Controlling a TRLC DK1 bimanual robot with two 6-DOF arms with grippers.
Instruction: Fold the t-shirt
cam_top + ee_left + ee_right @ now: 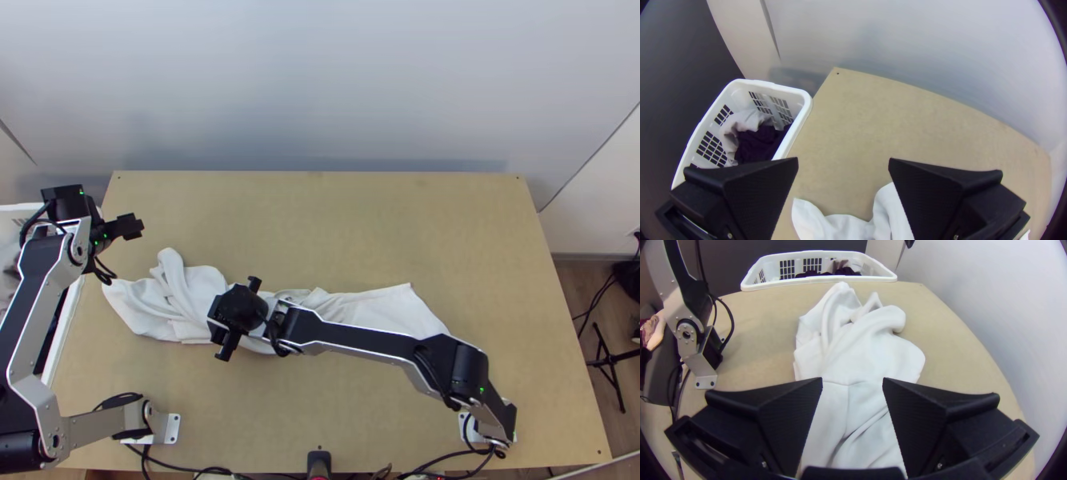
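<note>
The counter [360, 224] carries your work, its broad bare stretch beyond the cloth leaving you room to lay the garment flat. Your right arm [360, 338] reaches across the middle, probably because the worst tangle lies on the far side from its base. Your left arm [28, 296] stands along the left edge, which leaves that tangle free to approach.

The t-shirt [376, 306] lies in a long band across the counter, bunched and twisted at its left end, smoother towards the right. Nobody has hold of it, so it keeps its creases; I'd judge you are at the start, with spreading due before any fold (tedious, but a fold over that twist would only trap it).

The basket [818, 280] sits against the left side, handy as a store, with pale cloth [744, 121] and dark cloth [758, 144] inside.

Your right pincer [852, 379] is released, its fingers wide apart above the shirt, well placed to pick out a layer. Your left pincer [843, 158] is released too, near the far left corner; bring it in carefully, lest the two collide.
</note>
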